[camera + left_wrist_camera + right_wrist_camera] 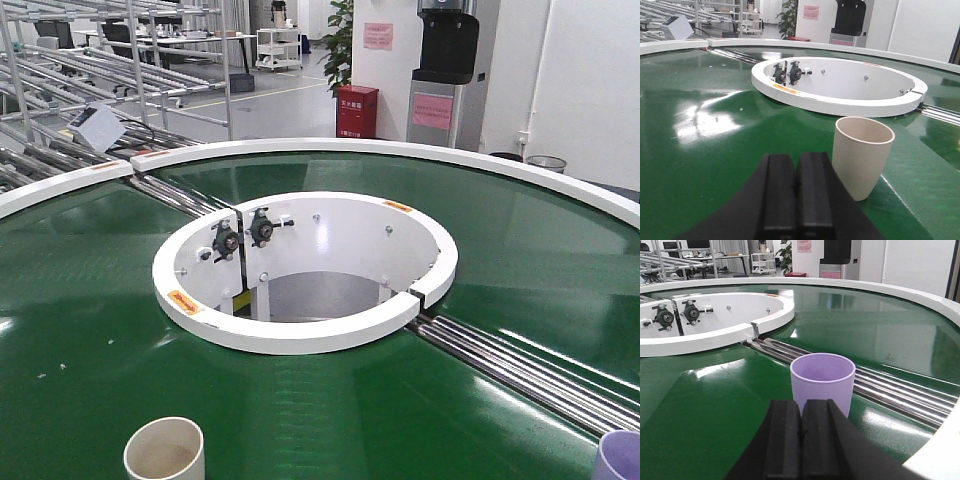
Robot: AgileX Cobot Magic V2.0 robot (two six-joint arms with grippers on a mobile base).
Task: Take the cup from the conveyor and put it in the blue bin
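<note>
- left gripper (796,165): fingers pinched together, nothing in them. A cream cup (862,157) stands just ahead, off to its right
- right gripper (801,410): same deal, closed and empty, with a purple cup (822,382) dead ahead and very near
- both cups sit upright on the green conveyor (715,125)
- risk: push in without spreading the fingers and they'd probably knock a cup over
- blue bin isn't in view
</note>
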